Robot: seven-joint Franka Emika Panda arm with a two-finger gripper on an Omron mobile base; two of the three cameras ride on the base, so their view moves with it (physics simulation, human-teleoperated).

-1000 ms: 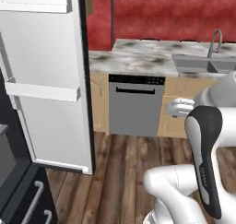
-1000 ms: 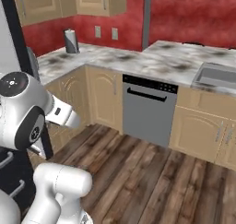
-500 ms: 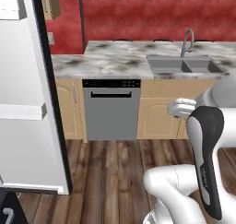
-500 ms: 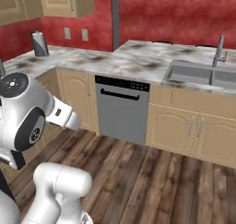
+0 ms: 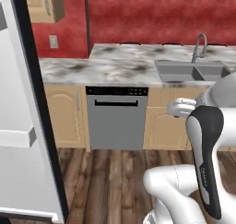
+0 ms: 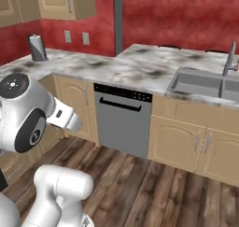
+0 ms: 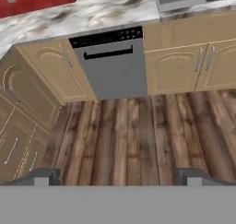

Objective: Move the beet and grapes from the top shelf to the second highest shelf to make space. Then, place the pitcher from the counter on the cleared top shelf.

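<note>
The marbled counter (image 5: 115,70) runs over tan cabinets, also in the right base view (image 6: 135,72) and the hand view (image 7: 97,10). At its far left end stands a paper towel roll on a dark holder. My gripper (image 7: 117,179) hangs over the wooden floor, well short of the counter. It is open, with the fingertips (image 7: 42,176) wide apart and nothing between them. The beet, the grapes, the top shelf and the second highest shelf are out of view.
A grey dishwasher (image 5: 116,118) sits under the counter, with a sink (image 6: 200,83) and faucet (image 5: 199,44) to its right. The white fridge door (image 5: 20,126) stands open at the left edge. Bare wooden floor (image 7: 138,135) lies before the cabinets.
The base has turned, so both base views have swung. The fridge door slid off to the left and the sink shifted a little left. The gripper stays open.
</note>
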